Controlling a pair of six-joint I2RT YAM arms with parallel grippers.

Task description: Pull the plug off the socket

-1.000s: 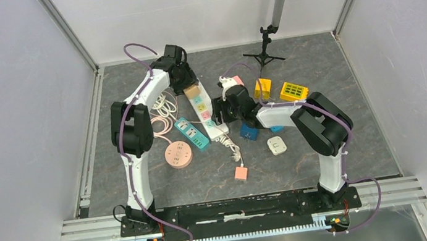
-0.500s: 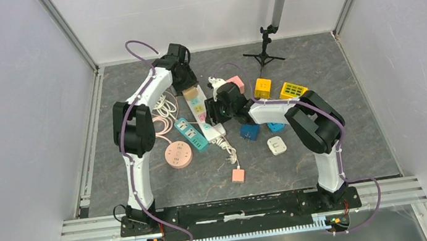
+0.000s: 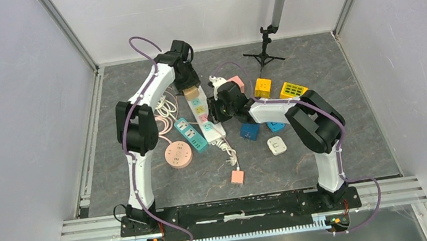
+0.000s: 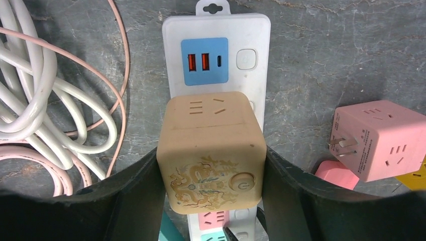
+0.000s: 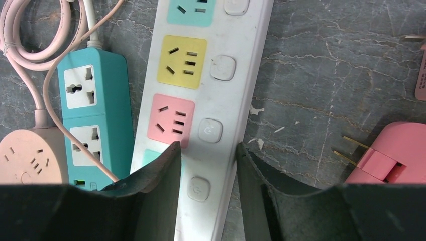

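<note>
A tan cube plug (image 4: 211, 150) with a gold dragon print sits in the white power strip (image 4: 216, 30), just below its blue USB panel. My left gripper (image 4: 212, 156) is shut on the cube's two sides; in the top view it (image 3: 191, 86) is at the strip's far end. My right gripper (image 5: 206, 148) is over the nearer part of the same strip (image 5: 221, 90). Its jaws are slightly apart. One finger is over a teal socket and the other at the strip's right edge. It holds nothing. In the top view it (image 3: 216, 111) is at mid-strip.
A teal strip (image 3: 191, 133) and a round pink socket (image 3: 178, 154) lie left of the white strip, with coiled white cable (image 4: 40, 100) beyond. A pink cube (image 4: 382, 138), yellow cubes (image 3: 263, 88), blue cubes (image 3: 249, 131), a white adapter (image 3: 276, 145) and a tripod (image 3: 264, 51) are to the right.
My right gripper has moved slightly left, still over the white strip. My left arm has shifted slightly right on the tan cube. The strip's cord end has slid a little left.
</note>
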